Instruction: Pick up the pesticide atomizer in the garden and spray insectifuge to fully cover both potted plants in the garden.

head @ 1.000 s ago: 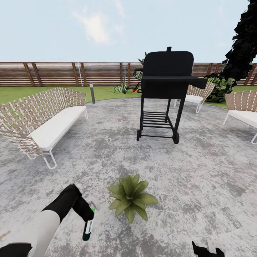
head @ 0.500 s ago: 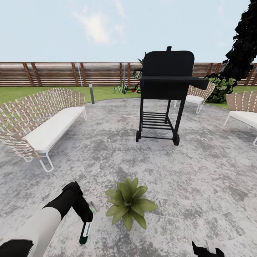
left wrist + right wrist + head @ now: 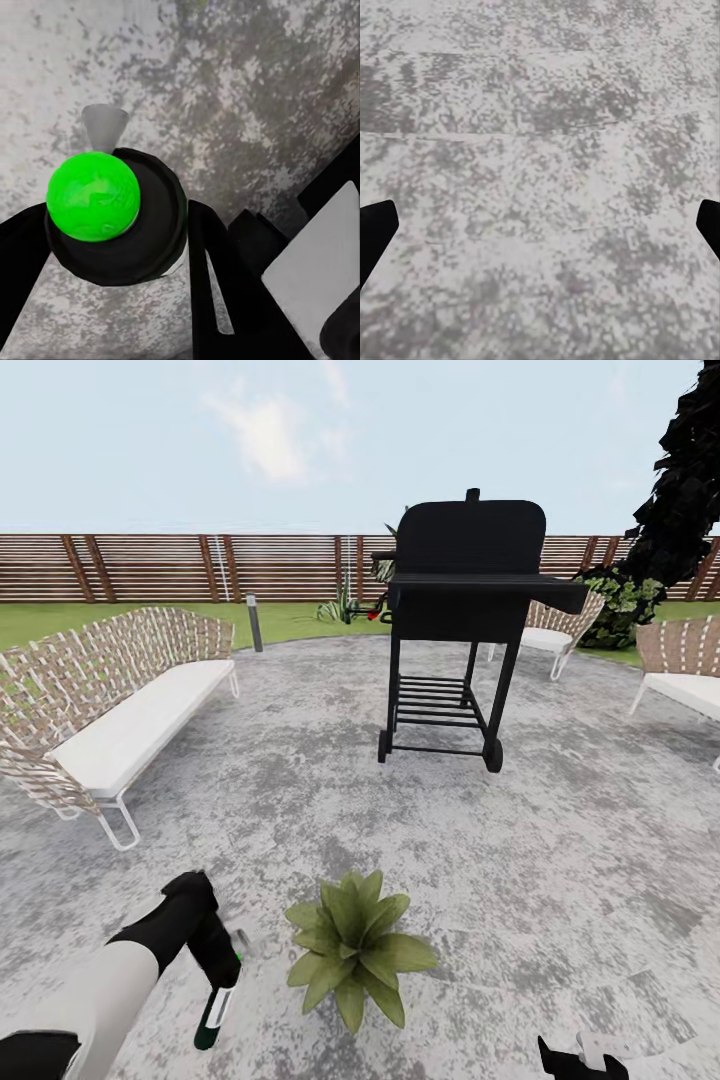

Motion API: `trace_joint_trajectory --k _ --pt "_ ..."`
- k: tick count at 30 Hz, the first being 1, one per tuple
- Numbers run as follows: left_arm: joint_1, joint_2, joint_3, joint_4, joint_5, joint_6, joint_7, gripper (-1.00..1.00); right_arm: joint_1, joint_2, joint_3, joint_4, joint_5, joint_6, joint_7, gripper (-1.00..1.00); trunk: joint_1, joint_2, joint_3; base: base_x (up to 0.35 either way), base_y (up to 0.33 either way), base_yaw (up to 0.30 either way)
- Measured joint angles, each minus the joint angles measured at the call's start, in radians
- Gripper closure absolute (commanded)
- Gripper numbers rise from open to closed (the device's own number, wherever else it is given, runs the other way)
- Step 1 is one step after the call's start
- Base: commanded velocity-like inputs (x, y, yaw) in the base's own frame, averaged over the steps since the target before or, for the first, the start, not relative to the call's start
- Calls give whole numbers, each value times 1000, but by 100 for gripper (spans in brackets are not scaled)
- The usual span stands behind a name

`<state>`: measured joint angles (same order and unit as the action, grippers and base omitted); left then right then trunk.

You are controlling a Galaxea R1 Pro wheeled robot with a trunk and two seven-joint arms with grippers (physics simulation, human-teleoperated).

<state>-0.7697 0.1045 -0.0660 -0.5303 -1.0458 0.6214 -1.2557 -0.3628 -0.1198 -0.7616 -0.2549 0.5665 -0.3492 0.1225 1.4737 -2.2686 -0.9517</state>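
My left gripper (image 3: 216,968) is shut on the pesticide atomizer (image 3: 212,1015), a slim dark-green bottle with a white label that hangs downward at the head view's lower left. In the left wrist view the atomizer (image 3: 112,225) shows end-on with a bright green cap between my black fingers (image 3: 217,277), its whitish nozzle over the paving. One potted plant (image 3: 350,950), a low rosette of broad green leaves, sits on the grey paving just right of the atomizer; its pot is hidden under the leaves. My right gripper (image 3: 540,225) is open over bare paving and peeks in at the lower right (image 3: 580,1058).
A black grill (image 3: 465,620) stands on the paving beyond the plant. A wicker sofa (image 3: 110,710) is at the left, wicker chairs (image 3: 690,670) at the right. A wooden fence (image 3: 150,568) and lawn run behind, with a short bollard (image 3: 253,622).
The whole view has shifted, so the camera moved; the plant now sits lower and closer in the picture. My left arm with the atomizer has dropped lower and leftward in the picture.
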Motion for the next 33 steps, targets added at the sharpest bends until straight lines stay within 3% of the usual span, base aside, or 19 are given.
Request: trace_joint_trajectory --k 1,3,12,14,21,33 --pt "8 8 0 6 -26 -7 -1 100 0 0 0 0 0 0 0 -100 0 0 0 0 0 0" --pt "16 10 0 7 -31 -8 -1 100 0 0 0 0 0 0 1 -100 0 0 0 0 0 0" --pt "5 8 5 -5 -33 0 -9 100 0 1 1 -1 -3 0 4 -100 0 0 0 0 0 0" --pt "-19 0 4 -10 -33 8 -13 100 0 12 2 -2 -3 -1 6 -100 0 0 0 0 0 0" --pt "-16 -2 3 6 -34 -2 -6 100 0 15 2 -3 -2 -1 6 -100 -1 0 0 165 59 0" --pt "-15 -4 7 7 -31 -3 -1 100 0 15 2 -4 -3 -2 6 -100 0 0 0 8 1 -30"
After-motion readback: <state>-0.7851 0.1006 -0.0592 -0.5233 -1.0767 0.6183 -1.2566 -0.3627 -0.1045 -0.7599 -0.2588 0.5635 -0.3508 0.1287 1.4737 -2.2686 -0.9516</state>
